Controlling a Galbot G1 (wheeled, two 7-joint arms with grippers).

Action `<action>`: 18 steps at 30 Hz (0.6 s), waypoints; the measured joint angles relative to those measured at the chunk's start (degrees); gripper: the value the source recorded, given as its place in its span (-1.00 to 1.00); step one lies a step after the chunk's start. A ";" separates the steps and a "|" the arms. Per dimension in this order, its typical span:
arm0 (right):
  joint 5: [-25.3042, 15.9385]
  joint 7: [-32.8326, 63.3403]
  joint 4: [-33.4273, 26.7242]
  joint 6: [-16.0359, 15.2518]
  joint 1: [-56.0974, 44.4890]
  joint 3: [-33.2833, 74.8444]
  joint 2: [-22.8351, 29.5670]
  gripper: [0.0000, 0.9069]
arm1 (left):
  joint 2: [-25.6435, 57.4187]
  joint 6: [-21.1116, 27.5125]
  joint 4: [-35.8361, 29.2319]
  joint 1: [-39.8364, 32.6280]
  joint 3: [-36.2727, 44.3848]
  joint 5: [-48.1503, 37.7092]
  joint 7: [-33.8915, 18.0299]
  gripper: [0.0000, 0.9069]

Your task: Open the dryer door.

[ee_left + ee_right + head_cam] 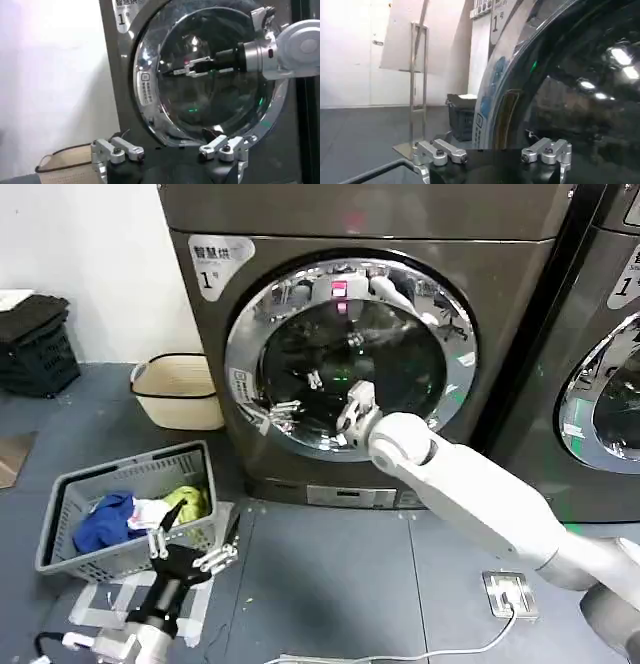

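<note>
The dryer door (350, 354) is a round porthole with a wide chrome rim and dark glass, on the grey-brown machine with the "1" sticker (208, 279). My right gripper (278, 412) reaches across the glass to the rim's left edge, fingers open. In the right wrist view that gripper (492, 152) stands open with the rim edge (495, 120) between its fingers. Up in the air, my left gripper (190, 556) is open and holds nothing. In the left wrist view it (171, 150) faces the door (210, 75), with the right gripper (187, 70) over the glass.
A grey laundry basket (75, 559) with blue and yellow clothes stands on the floor at the left. A beige tub (180, 392) sits beside the machine and a black crate (35, 344) farther left. A second machine (610, 384) is at the right, with a floor plug (510, 594) in front of it.
</note>
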 joint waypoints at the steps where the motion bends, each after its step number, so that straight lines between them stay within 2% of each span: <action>1: -0.01 0.00 -0.34 0.01 0.08 0.00 0.28 1.00 | 0.00 0.00 0.00 -0.02 0.00 -0.01 0.01 1.00; 18: -0.08 -1.36 -6.30 0.01 1.46 -0.97 6.03 1.00 | -0.04 0.00 -0.44 0.16 -0.16 -0.21 0.04 1.00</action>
